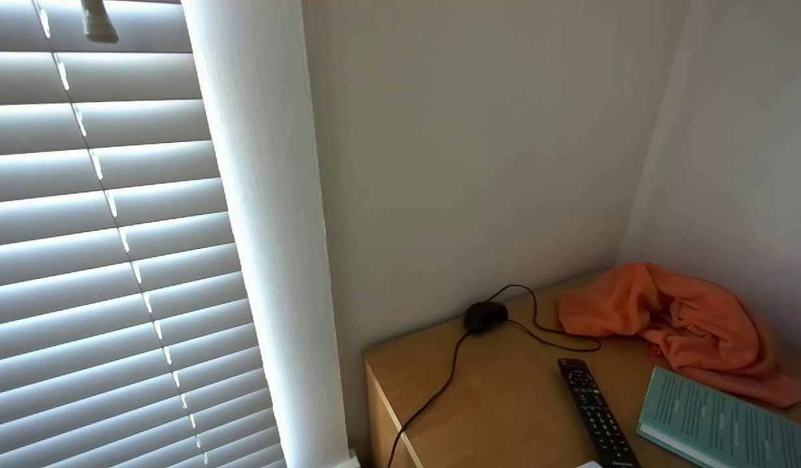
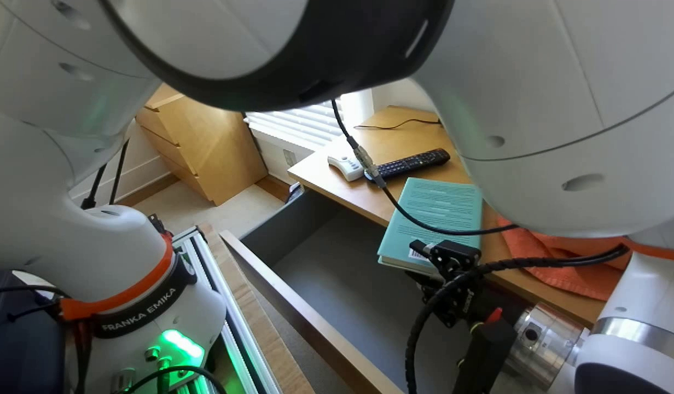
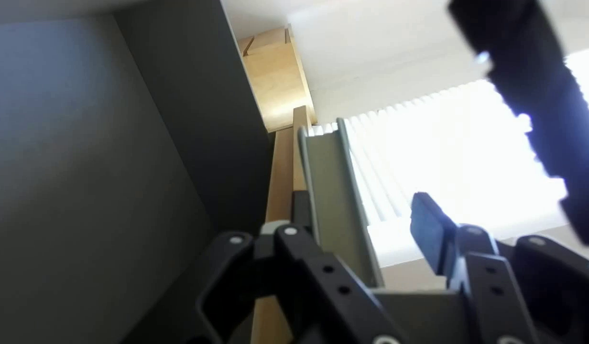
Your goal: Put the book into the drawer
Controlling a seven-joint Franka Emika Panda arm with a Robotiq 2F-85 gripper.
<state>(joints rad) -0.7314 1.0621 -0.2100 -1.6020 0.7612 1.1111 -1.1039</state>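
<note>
The black jaws stand spread above and below an overhanging edge of the teal hardcover book point(image 2: 438, 210), on the brown wooden surface point(image 2: 364, 198). From the book, in an exterior view, the grey-lined drawer point(image 2: 342, 268) gapes at eight o'clock, the rumpled orange cloth point(image 2: 561, 280) lies at four, the long black remote point(image 2: 414, 162) at eleven.

One book point(image 2: 441, 205), one open drawer point(image 2: 337, 273), one black remote point(image 1: 595, 409), one cloth point(image 1: 686, 331), two fingers point(image 3: 429, 234)
</note>
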